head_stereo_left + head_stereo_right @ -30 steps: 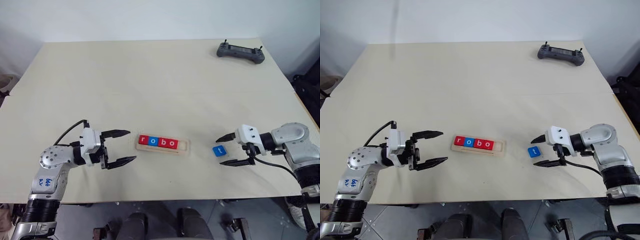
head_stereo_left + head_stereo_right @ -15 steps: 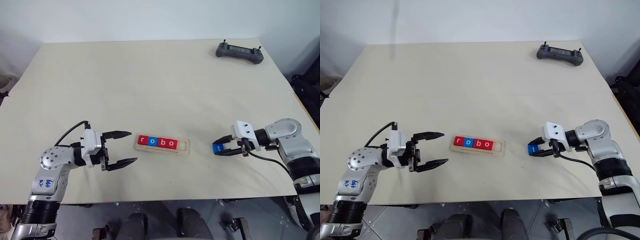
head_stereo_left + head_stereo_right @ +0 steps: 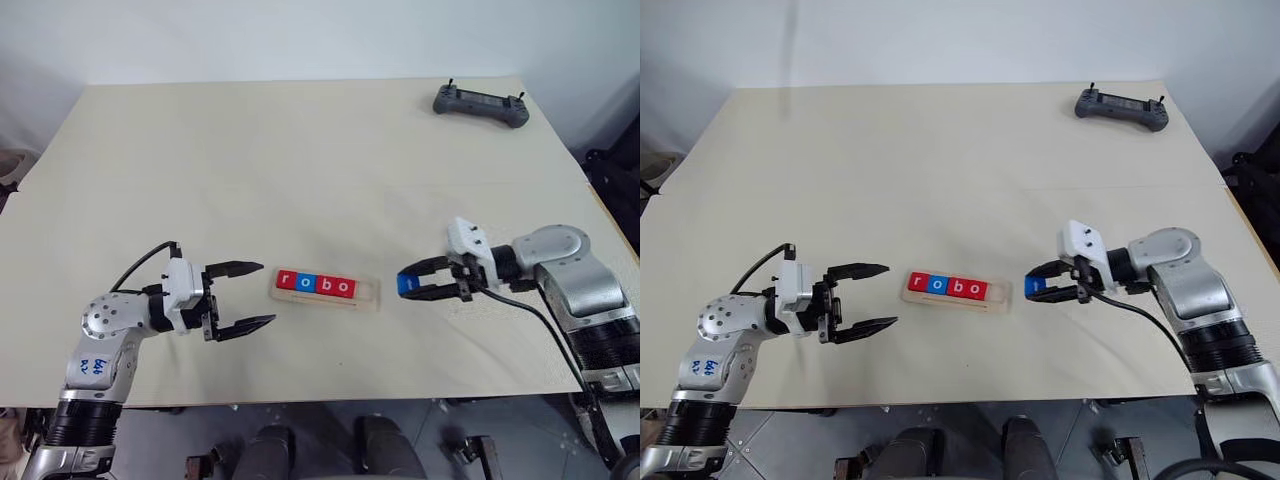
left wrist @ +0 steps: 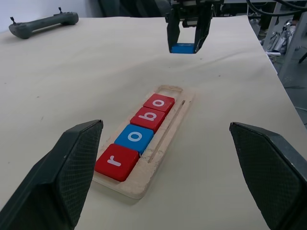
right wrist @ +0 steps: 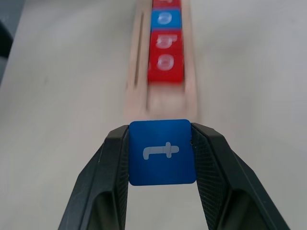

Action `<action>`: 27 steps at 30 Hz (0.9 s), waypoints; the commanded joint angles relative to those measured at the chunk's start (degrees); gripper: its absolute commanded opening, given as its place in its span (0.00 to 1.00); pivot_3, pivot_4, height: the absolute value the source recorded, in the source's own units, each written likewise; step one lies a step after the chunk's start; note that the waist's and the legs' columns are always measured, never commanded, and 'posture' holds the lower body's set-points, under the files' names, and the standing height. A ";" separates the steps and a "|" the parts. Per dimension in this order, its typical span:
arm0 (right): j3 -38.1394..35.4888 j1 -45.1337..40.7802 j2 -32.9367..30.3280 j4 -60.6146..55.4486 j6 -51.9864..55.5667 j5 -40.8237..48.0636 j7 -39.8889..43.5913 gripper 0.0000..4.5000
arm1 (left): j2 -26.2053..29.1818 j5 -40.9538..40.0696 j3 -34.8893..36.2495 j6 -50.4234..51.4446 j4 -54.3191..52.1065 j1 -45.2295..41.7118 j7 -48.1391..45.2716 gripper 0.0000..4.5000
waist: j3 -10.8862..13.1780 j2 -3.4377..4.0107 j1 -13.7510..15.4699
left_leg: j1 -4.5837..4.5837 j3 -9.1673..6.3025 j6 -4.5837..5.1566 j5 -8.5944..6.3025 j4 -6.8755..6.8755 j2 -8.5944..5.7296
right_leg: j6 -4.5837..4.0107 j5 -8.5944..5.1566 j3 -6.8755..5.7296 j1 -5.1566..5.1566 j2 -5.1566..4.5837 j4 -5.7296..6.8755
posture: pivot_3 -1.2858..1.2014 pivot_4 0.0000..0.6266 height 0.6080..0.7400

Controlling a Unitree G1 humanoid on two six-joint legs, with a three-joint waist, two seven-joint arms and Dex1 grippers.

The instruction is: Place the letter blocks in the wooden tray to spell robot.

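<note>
The wooden tray [image 3: 367, 291] lies near the table's front edge. In it sit a red r [image 4: 116, 162], a blue o [image 4: 135, 137], a red b [image 4: 148, 118] and a red o [image 4: 159, 102], side by side from its left end. Its right end is bare. My right gripper [image 3: 404, 285] is shut on the blue t block [image 5: 162, 152] and holds it just above the table, a short way right of the tray's bare end. My left gripper [image 3: 266, 294] stands open left of the tray, holding nothing.
A grey controller [image 3: 480, 102] lies at the table's far right corner. The table's front edge [image 3: 320, 400] runs close behind both arms.
My right gripper shut on the blue t block, lifted it off the table and carried it left toward the tray's right end. The left arm kept still.
</note>
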 commanded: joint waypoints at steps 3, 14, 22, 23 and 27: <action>3.15 -2.32 5.01 -4.11 9.07 -2.49 -8.79 0.33 | -0.38 -0.16 0.04 -0.72 -0.17 -0.77 0.00 1.00 | 0.00 0.00 -0.04 | -0.02 0.00 0.00 0.00 0.00 -0.01 | 0.00 0.00 0.00 -0.03 0.00 0.01 | 0.52 0.24 1.00; 7.21 -3.41 8.80 -4.34 13.32 -5.31 -12.93 0.33 | -0.98 0.07 0.03 -0.94 -0.19 -0.72 0.48 1.00 | 0.00 0.00 -0.16 | -0.08 -0.01 0.00 0.00 0.00 -0.04 | 0.00 0.00 -0.03 -0.11 0.01 0.05 | 0.52 0.24 1.00; 7.38 -3.39 8.48 -6.34 14.82 -4.54 -12.31 0.33 | -0.93 0.09 0.43 -1.50 0.14 -0.26 0.45 1.00 | 0.00 0.00 -0.23 | -0.08 -0.04 0.00 0.00 -0.03 -0.03 | 0.00 0.00 -0.06 -0.11 0.02 0.04 | 0.52 0.24 1.00; 7.31 -3.48 8.69 -6.48 14.98 -4.53 -12.50 0.33 | -0.99 0.12 0.38 -1.54 0.25 -0.33 0.49 1.00 | 0.00 0.00 -0.22 | -0.08 -0.04 0.00 0.00 -0.03 -0.03 | 0.00 0.00 -0.05 -0.11 0.01 0.04 | 0.52 0.24 1.00; 7.31 -3.44 9.09 -7.21 15.89 -4.26 -12.76 0.33 | -1.14 0.18 0.18 -1.63 0.50 -0.62 0.55 1.00 | 0.00 0.00 -0.21 | -0.08 -0.04 0.00 0.00 -0.03 -0.03 | 0.00 0.00 -0.05 -0.11 0.01 0.04 | 0.52 0.24 1.00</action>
